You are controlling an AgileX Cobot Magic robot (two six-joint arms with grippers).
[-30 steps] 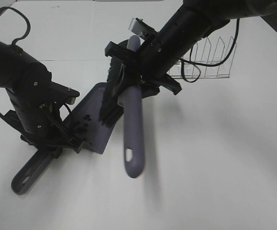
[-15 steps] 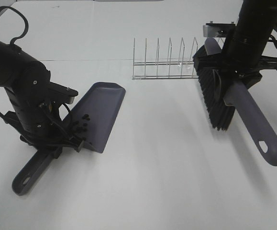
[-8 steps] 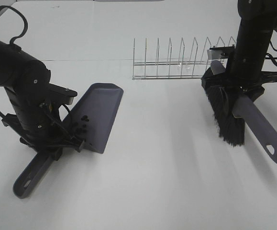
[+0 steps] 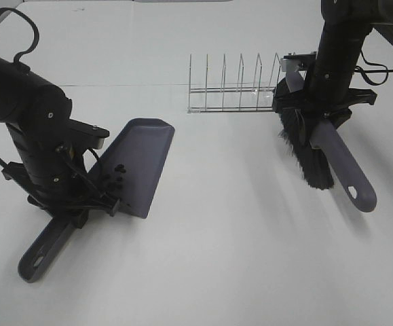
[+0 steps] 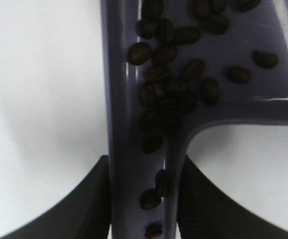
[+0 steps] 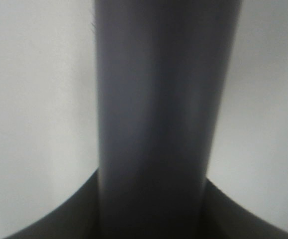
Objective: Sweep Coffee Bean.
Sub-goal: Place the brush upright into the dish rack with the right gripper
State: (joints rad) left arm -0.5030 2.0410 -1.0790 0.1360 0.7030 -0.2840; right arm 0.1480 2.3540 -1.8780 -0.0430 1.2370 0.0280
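**A:** Where are the coffee beans point(image 4: 115, 174)?

**B:** In the dustpan point(image 4: 142, 146), at the left of the high frame. They are bunched at its rear corner, next to the handle. My left wrist camera shows a few lying in the handle's groove too, between my fingers.

**A:** And your left pincer point(image 4: 81, 207)?

**B:** Clenched on the dustpan's handle, just behind the pan. The handle's free end points to the lower left corner of the frame. I cannot tell whether the pan touches the worktop point(image 4: 237, 244).

**A:** Your right pincer point(image 4: 322, 119)?

**B:** Clamped around the brush point(image 4: 342, 170), at the upper right of the frame. The grey-purple handle slants toward the lower right, and the black bristles point(image 4: 308, 156) hang on its left side. My right wrist camera sees little but that handle, blurred and filling the middle.

**A:** Anything else nearby?

**B:** A wire rack point(image 4: 233, 92) stands at the upper centre; the brush head overlaps its right end. Brush and dustpan are well apart, with bare white worktop between them.
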